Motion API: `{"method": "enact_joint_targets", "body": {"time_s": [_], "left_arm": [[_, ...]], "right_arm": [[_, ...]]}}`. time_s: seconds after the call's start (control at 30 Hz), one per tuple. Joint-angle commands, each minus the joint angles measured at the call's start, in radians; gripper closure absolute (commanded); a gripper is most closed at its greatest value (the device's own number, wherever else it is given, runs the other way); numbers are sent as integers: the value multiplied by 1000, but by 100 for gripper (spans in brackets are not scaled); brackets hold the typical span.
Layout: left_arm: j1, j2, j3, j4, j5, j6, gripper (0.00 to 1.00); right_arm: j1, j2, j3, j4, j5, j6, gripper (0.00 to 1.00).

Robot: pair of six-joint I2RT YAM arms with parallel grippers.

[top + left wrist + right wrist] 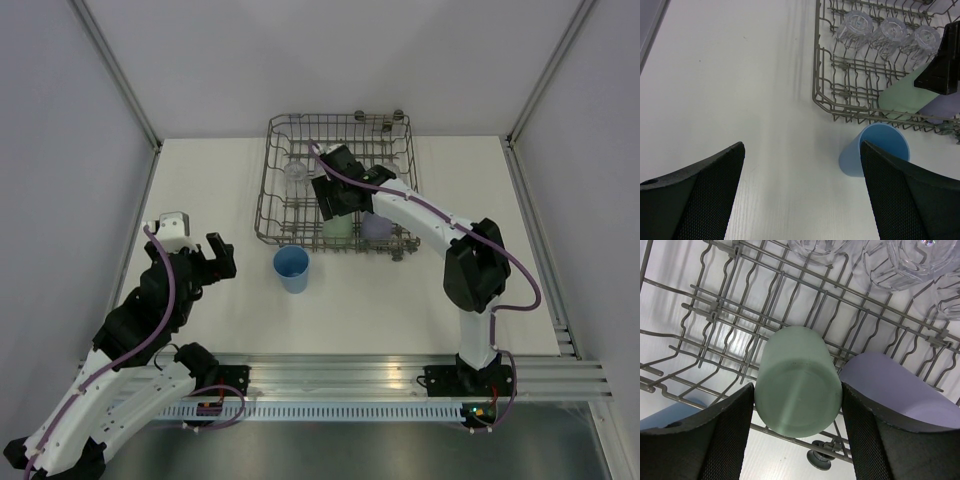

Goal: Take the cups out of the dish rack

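**Green cup point(797, 382) flanked in the dish rack point(270, 160)**

Spread fingers of the right gripper point(796, 390) flank the upturned green cup; actual grip unclear. Half the lilac cup point(895, 385) hides behind a finger, the clear glasses point(905, 265) are cropped. Empty, the left gripper point(801, 145) gapes near the upright blue cup point(875, 150)

We are looking down on a matte white table point(420, 310); pale grey wall panels point(60, 150) are closing it in at nine, twelve and three o'clock, aluminium posts point(115, 72) are slanting up from the far corners, and a silver rail point(340, 372) is running along six o'clock under soft, even light
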Motion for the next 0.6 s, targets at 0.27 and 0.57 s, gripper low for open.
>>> {"method": "enact_joint_targets", "body": {"time_s": [0.27,0.57], "left_arm": [[-1,9,-4,34,14,39,0],[-1,10,-1,34,32,27,0]], "right_arm": [[-3,21,30,-19,-32,-23,56],[-3,-99,64,-31,-31,-17,64]]}}
